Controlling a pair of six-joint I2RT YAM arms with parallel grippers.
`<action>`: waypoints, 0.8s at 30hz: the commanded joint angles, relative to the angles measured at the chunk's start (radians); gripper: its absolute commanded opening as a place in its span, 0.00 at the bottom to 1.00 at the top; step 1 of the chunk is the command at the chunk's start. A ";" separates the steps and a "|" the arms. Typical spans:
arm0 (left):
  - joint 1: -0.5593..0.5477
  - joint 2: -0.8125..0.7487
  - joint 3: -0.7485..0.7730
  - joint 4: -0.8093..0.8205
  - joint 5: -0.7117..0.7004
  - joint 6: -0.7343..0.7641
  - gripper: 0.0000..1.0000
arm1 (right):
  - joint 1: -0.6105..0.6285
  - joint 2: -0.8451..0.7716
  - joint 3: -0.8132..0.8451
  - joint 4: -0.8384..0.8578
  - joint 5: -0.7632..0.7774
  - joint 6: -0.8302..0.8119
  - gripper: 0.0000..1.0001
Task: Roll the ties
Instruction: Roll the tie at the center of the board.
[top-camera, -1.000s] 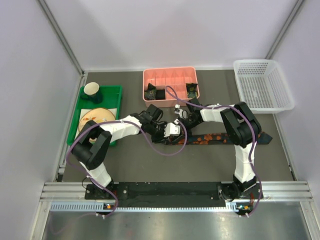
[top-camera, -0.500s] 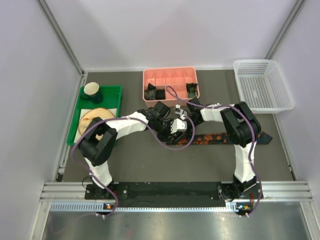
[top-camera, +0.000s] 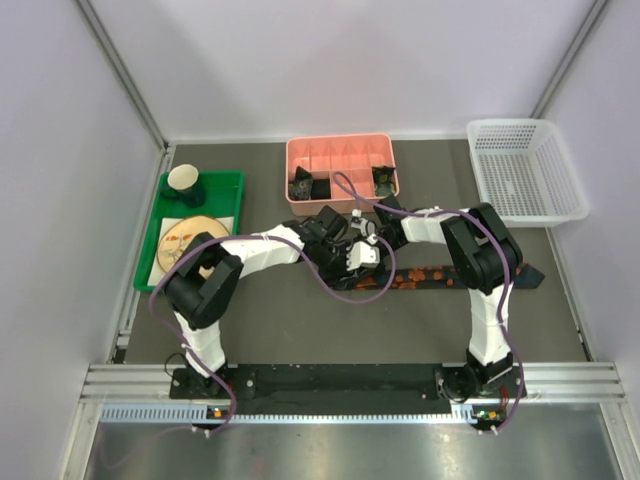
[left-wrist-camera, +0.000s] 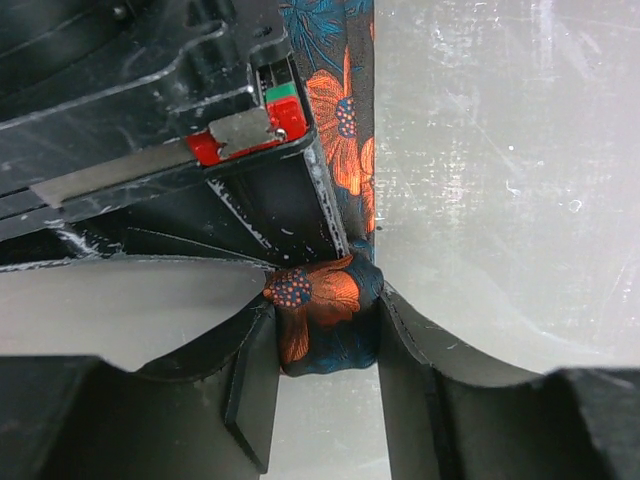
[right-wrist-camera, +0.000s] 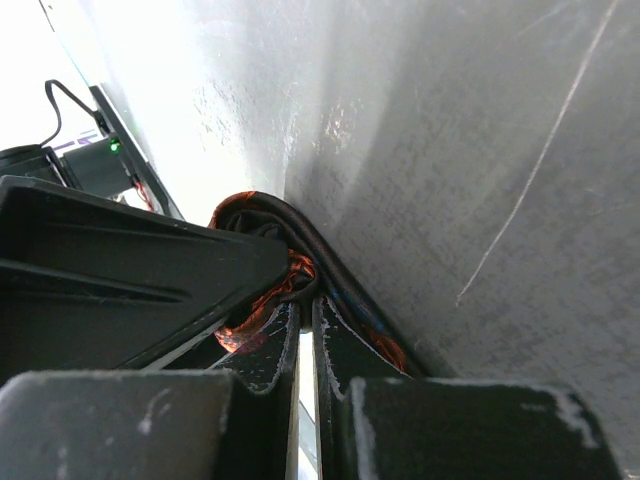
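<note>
"One tie (top-camera: 430, 273), black with red-orange blotches, lay across the middle of the desk (top-camera: 300, 330), its left end rolled."

"And the hands?"

"The left hand (left-wrist-camera: 322, 335) pinched that roll. The right hand (right-wrist-camera: 303, 300) was pressed together on the fabric just beside it. Other ties (top-camera: 303, 185) sat in the pink box (top-camera: 340, 150)."

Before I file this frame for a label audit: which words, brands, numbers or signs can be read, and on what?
No text can be read.
The red and green patch, left wrist view: no lettering shows.
The tie: flower print only.
The pink organiser, green tray, white basket: no marks visible.
</note>
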 joint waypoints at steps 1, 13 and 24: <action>-0.043 0.078 -0.003 0.062 0.005 0.016 0.45 | 0.010 0.038 -0.032 0.023 0.136 -0.028 0.00; -0.025 -0.008 -0.058 -0.012 -0.023 0.065 0.57 | 0.007 0.035 -0.035 0.014 0.160 -0.039 0.00; -0.011 -0.036 -0.061 0.043 -0.023 0.022 0.43 | 0.004 0.034 -0.042 0.009 0.160 -0.043 0.00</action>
